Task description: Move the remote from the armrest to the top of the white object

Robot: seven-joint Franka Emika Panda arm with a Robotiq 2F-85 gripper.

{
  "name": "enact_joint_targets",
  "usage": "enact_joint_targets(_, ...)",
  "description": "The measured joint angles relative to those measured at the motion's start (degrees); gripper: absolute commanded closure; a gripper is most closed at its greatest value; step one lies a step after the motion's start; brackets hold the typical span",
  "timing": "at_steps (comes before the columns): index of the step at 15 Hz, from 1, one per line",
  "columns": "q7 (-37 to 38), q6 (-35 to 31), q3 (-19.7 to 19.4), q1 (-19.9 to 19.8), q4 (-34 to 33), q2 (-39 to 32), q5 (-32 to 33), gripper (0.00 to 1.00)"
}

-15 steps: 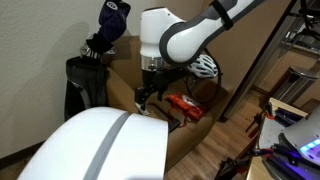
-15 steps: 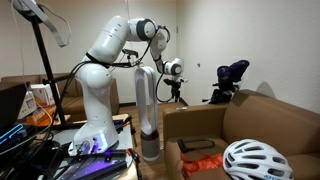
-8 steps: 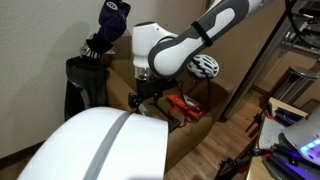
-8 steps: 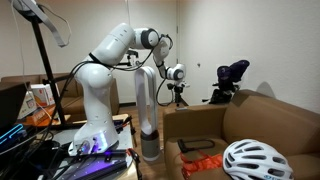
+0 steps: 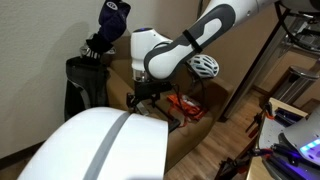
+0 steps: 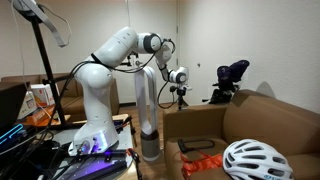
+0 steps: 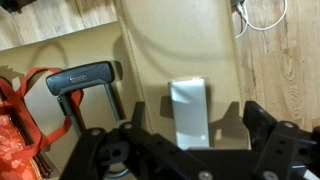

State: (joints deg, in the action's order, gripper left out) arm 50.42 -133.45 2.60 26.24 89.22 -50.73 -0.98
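In the wrist view the remote (image 7: 187, 98), a slim bar shining grey with glare, lies lengthwise on the tan armrest (image 7: 150, 50). My gripper (image 7: 196, 115) is open, one finger on each side of the remote and not touching it. In both exterior views the gripper (image 5: 148, 97) (image 6: 180, 93) hangs just above the armrest (image 5: 122, 88) (image 6: 190, 115) of the brown armchair. The remote is too small to make out there. A large white rounded object (image 5: 100, 145) fills the foreground of an exterior view.
A white helmet (image 5: 205, 66) (image 6: 255, 160) and an orange packet (image 5: 185, 105) (image 6: 205, 162) (image 7: 18, 125) lie on the chair. A black bike lock lies beside the armrest. A golf bag (image 5: 92, 65) is by the wall. A grey tower fan (image 6: 148, 110) stands by the robot base.
The arm has swung across and lowered, bringing the open gripper down over the armrest. Nothing else has moved.
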Motion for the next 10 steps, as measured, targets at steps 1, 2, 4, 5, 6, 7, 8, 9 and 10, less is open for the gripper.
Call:
enact_joint_targets(1,0.0,-0.19,0.0,-0.02,-0.3,-0.28,-0.06,0.0)
enact_joint_targets(2,0.0,-0.41,0.0,-0.03,-0.4,-0.42,-0.06,0.0)
enact_joint_targets(4,0.0,-0.76,0.0,-0.04,-0.4,-0.59,-0.06,0.0)
enact_joint_targets(5,0.0,-0.93,0.0,-0.03,-0.4,-0.67,-0.06,0.0)
enact_joint_targets(6,0.0,-0.99,-0.01,-0.03,-0.4,-0.76,-0.06,0.16)
enact_joint_targets(7,0.0,-0.99,-0.02,-0.03,-0.4,-0.82,-0.06,0.27)
enact_joint_targets(8,0.0,-1.05,-0.09,-0.03,-0.38,-0.88,-0.06,0.33)
enact_joint_targets(9,0.0,-1.19,-0.22,-0.03,-0.36,-0.98,-0.06,0.41)
enact_joint_targets(10,0.0,-1.39,-0.39,-0.05,-0.32,-1.14,-0.06,0.47)
